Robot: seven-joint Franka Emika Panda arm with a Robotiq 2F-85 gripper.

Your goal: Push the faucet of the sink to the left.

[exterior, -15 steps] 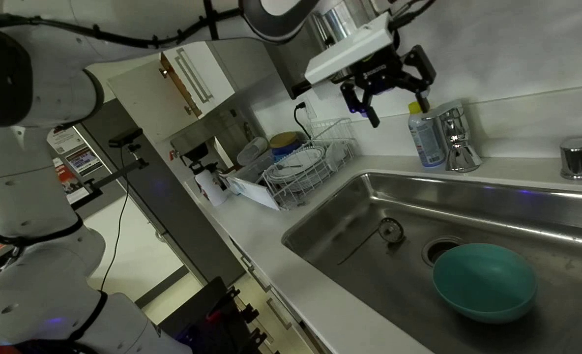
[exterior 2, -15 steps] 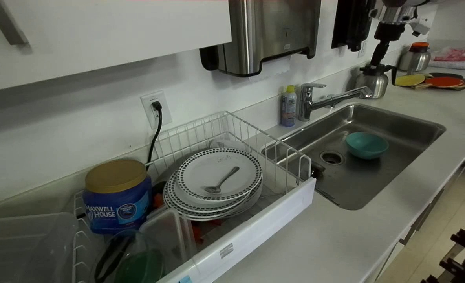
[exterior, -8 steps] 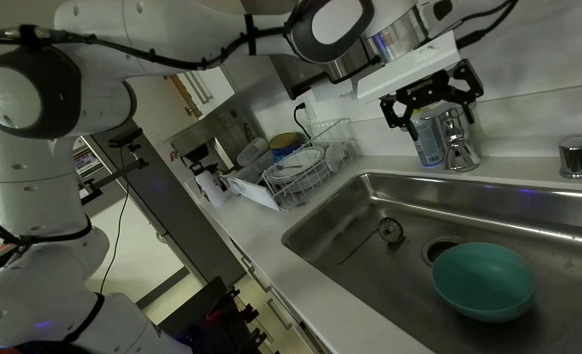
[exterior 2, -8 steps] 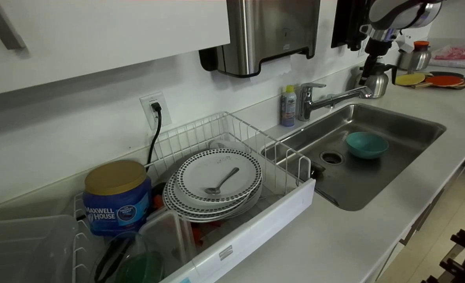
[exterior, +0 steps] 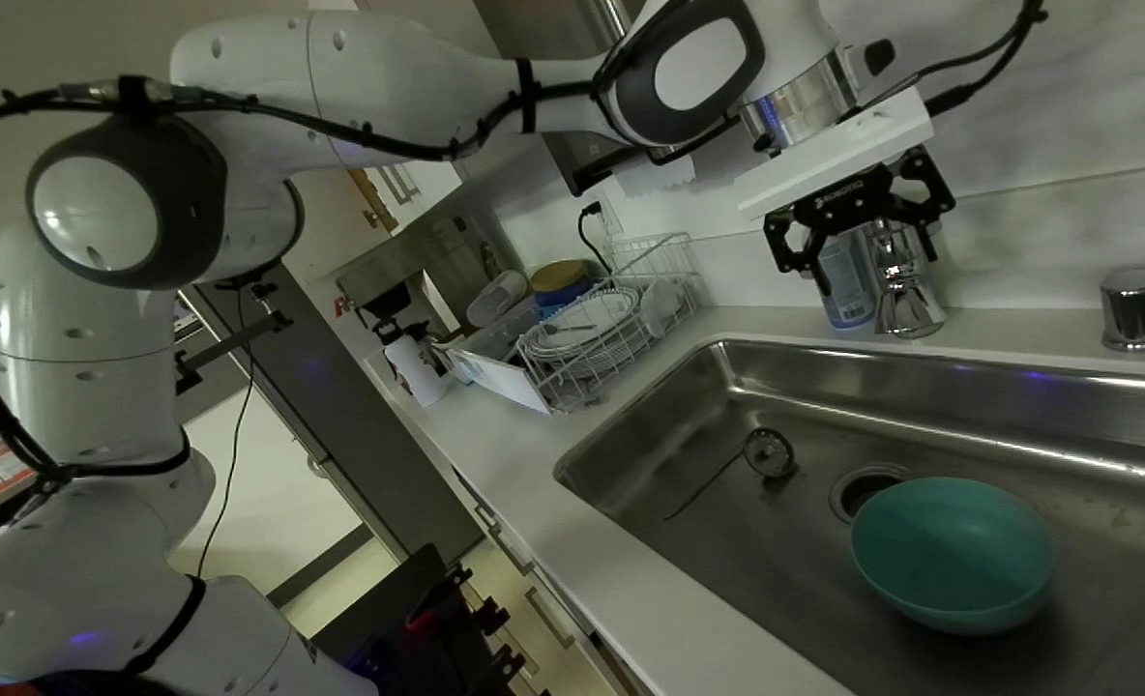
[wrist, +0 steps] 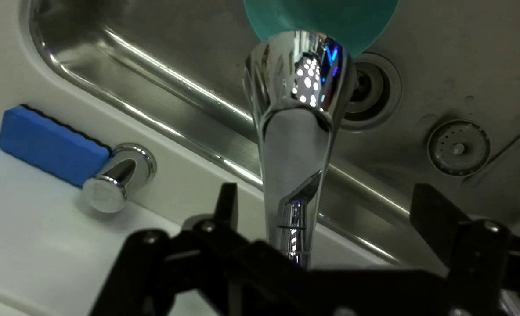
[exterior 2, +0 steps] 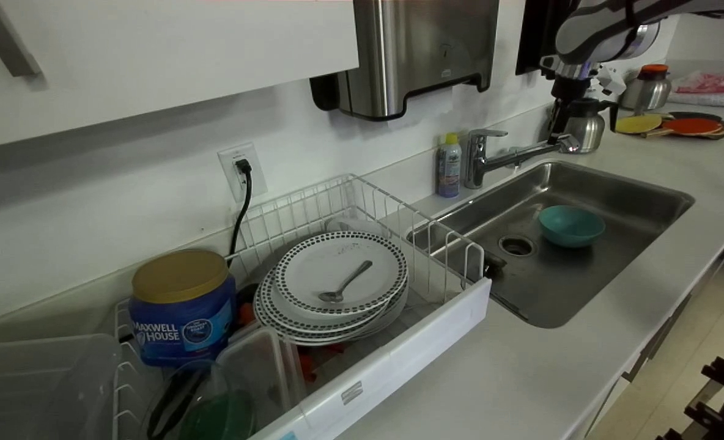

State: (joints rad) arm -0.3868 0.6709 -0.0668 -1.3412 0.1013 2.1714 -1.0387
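Observation:
The chrome faucet (exterior 2: pixel 521 153) stands behind the stainless-steel sink (exterior 2: pixel 631 183), its spout reaching out over the basin. In the wrist view the faucet (wrist: pixel 297 145) runs up the middle, with the sink (wrist: pixel 172 94) below it. My gripper (wrist: pixel 324 191) is open and empty, one finger on each side of the spout, and gaps show on both sides. In an exterior view the gripper (exterior: pixel 879 275) hangs above the sink (exterior: pixel 979 396), partly hiding the upper faucet (exterior: pixel 906 304). In another exterior view the gripper (exterior 2: pixel 554 138) is near the spout's outer end; contact cannot be told.
A bottle with a yellow cap (exterior 2: pixel 449 165) stands beside the faucet base. A teal bowl (exterior: pixel 950 556) and a strainer (exterior: pixel 769 452) lie in the sink. A chrome knob (wrist: pixel 119 177) and blue sponge (wrist: pixel 51 145) sit behind the rim. A dish rack (exterior 2: pixel 420 330) stands alongside.
My gripper has come down and across to the faucet's spout, moving right and down in one exterior view, left and down in another. It stays open. The faucet has not visibly moved.

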